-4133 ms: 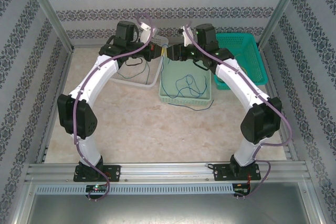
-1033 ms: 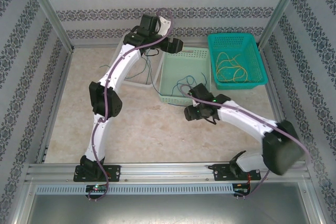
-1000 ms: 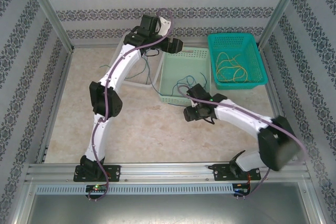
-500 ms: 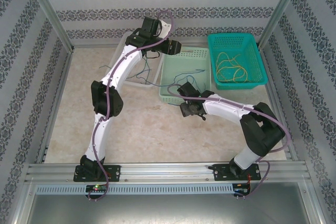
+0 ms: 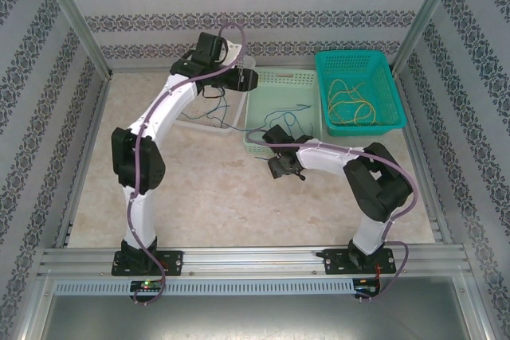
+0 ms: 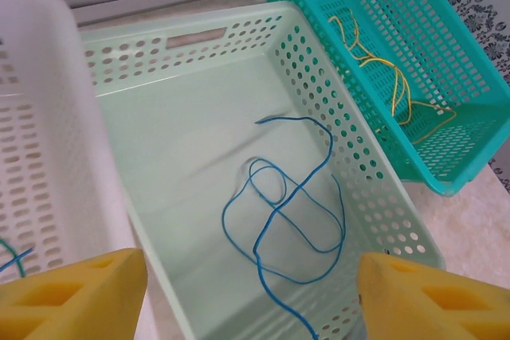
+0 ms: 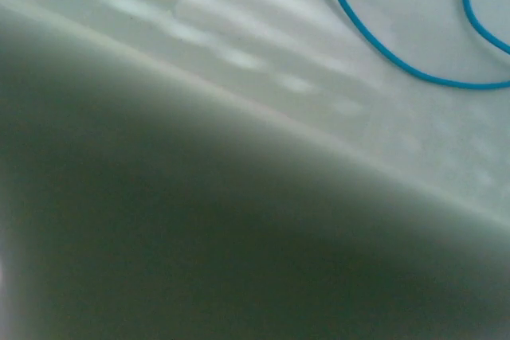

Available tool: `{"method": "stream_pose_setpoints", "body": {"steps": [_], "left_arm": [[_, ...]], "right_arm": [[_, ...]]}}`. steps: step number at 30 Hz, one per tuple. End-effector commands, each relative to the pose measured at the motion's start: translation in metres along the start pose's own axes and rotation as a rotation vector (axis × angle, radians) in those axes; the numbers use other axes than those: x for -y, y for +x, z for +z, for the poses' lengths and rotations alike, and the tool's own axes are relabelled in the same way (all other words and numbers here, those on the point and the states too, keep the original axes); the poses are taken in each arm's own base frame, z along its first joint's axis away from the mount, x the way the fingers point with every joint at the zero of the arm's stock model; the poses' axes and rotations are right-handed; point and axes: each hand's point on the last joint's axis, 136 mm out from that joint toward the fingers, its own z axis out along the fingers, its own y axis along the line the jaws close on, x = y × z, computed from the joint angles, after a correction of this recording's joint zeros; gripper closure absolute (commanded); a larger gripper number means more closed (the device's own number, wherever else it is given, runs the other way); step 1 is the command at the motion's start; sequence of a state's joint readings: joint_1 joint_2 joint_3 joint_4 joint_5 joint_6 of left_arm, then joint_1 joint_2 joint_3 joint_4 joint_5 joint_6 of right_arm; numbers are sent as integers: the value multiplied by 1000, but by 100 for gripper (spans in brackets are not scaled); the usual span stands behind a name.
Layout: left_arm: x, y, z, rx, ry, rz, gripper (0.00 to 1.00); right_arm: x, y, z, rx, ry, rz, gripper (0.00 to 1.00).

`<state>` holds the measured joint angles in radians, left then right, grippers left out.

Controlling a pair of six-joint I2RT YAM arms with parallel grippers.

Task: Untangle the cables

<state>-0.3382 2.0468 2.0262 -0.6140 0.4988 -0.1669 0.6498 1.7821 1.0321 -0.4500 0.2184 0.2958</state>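
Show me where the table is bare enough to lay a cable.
Free: the table between the arms, before the pale green basket, and left of the left arm. Crowded: the back row of three baskets.

Pale green basket (image 6: 159, 165) and teal basket (image 6: 451, 60) — smooth perforated plastic; yellow pads (image 6: 72, 294) — matt, spongy foam.

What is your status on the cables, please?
Left tool open by pale green basket. Right tool at its near wall, state unclear. Blue cable looped inside.
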Motion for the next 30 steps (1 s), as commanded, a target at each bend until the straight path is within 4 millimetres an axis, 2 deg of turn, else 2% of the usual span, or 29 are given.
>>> {"method": "stream_pose_setpoints", "body": {"steps": [1, 6, 14, 19, 22, 25, 30], "left_arm": [[4, -13, -17, 76, 4, -1, 30], [6, 0, -21, 66, 13, -18, 29], [6, 13, -25, 56, 17, -28, 29], [5, 19, -30, 53, 8, -30, 29], [2, 22, -34, 52, 0, -39, 28], [-6, 24, -41, 59, -27, -69, 28], [-30, 26, -67, 109, -133, -131, 24]], "right_arm": [[3, -10, 8, 17, 24, 9, 33], [4, -15, 13, 35, 37, 5, 39], [9, -7, 19, 12, 65, -26, 74], [2, 1, 8, 18, 57, -80, 95], [-9, 5, -7, 40, 31, -146, 99], [-20, 5, -32, 89, -21, -176, 100], [-45, 0, -101, 213, -270, -203, 100]]}}
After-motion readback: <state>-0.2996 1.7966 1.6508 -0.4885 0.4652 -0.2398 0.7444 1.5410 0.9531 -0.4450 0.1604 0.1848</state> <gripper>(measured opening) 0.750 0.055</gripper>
